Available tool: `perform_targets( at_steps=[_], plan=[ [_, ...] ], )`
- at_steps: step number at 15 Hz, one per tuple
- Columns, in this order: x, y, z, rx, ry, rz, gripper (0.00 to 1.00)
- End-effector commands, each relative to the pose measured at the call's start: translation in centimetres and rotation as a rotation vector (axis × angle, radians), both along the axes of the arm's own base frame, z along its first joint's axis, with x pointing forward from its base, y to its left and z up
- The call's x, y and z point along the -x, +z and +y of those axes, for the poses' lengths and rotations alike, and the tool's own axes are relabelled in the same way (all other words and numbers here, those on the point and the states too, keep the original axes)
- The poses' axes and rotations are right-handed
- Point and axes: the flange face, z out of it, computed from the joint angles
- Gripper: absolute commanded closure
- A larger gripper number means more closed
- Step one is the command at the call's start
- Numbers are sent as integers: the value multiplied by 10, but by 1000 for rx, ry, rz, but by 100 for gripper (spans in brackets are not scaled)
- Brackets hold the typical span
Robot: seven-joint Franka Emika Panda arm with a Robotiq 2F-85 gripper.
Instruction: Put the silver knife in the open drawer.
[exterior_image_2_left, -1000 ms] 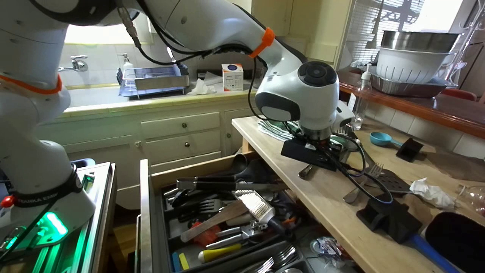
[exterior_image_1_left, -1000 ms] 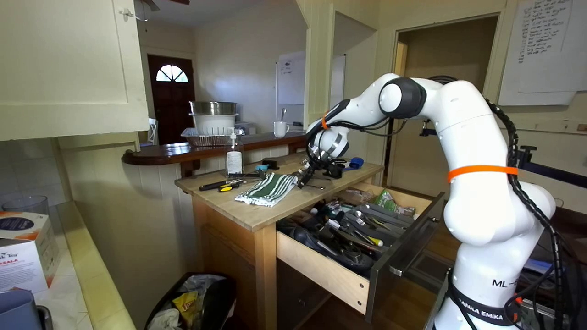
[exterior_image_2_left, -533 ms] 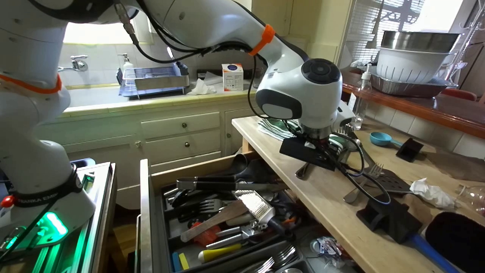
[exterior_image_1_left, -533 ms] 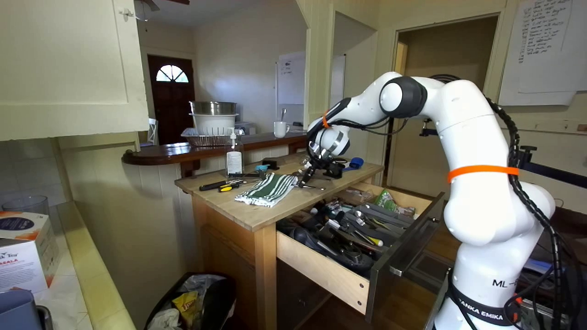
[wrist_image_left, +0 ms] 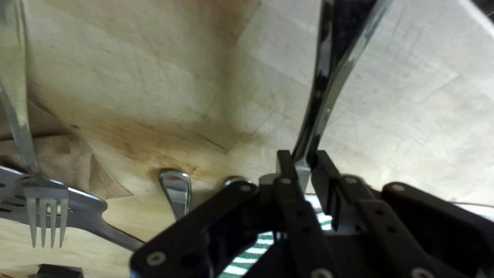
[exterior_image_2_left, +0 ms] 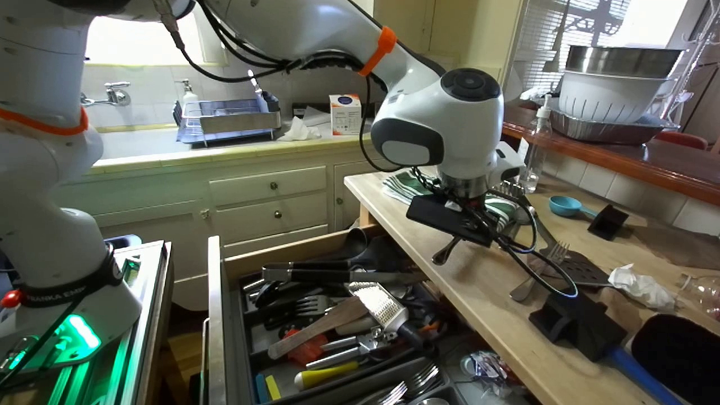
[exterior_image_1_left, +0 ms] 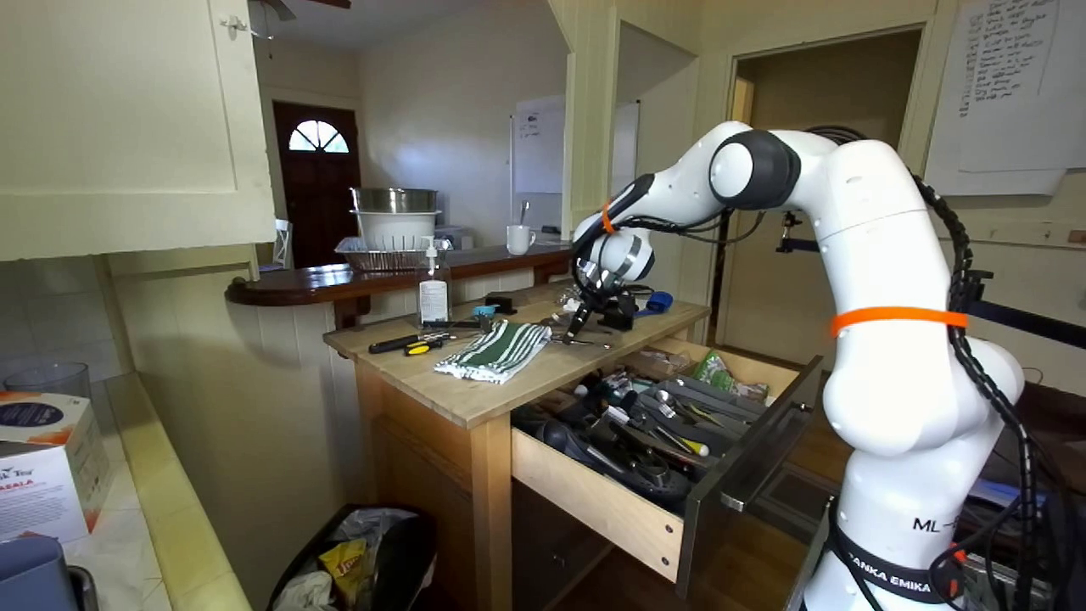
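My gripper (wrist_image_left: 303, 155) is shut on the silver knife (wrist_image_left: 318, 104) in the wrist view, its fingers on either side of the metal. The knife's handle runs up and away from the fingertips; the rest is mostly hidden by the gripper. In an exterior view the handle end (exterior_image_2_left: 442, 256) sticks out below the black gripper body, over the wooden counter near its edge. The fingers (exterior_image_1_left: 573, 329) also show low over the counter. The open drawer (exterior_image_1_left: 594, 505) is pulled out below the counter's edge; it also shows in an exterior view (exterior_image_2_left: 215, 315), full of utensils.
A green striped towel (exterior_image_1_left: 501, 350) lies on the counter close to the gripper. A fork (exterior_image_2_left: 557, 254), a slotted spatula (exterior_image_2_left: 585, 271) and a black holder (exterior_image_2_left: 579, 323) lie beside it. A grater (exterior_image_2_left: 378, 304) and a wooden spatula (exterior_image_2_left: 320, 329) lie on top inside the drawer.
My gripper has risen slightly and moved a little towards the drawer side. The knife's handle end has shifted with it towards the counter's edge.
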Motion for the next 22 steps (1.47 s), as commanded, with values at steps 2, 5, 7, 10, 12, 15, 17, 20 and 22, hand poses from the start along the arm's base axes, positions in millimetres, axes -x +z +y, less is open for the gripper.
perform_targets(
  at_steps=[2, 5, 7, 10, 12, 15, 17, 20, 22],
  plan=[
    [39, 10, 7, 23, 3, 94, 96],
    [73, 14, 10, 27, -54, 90, 96],
    [110, 15, 8, 14, -127, 87, 96],
    [167, 18, -6, -13, -282, 86, 96],
    [211, 14, -18, -21, -389, 79, 96],
    [273, 9, -51, -4, -549, 54, 96],
    [259, 7, -57, 3, -514, 68, 96],
    [271, 6, -63, 5, -528, 66, 82],
    [263, 6, -56, 6, -510, 68, 82]
  ],
)
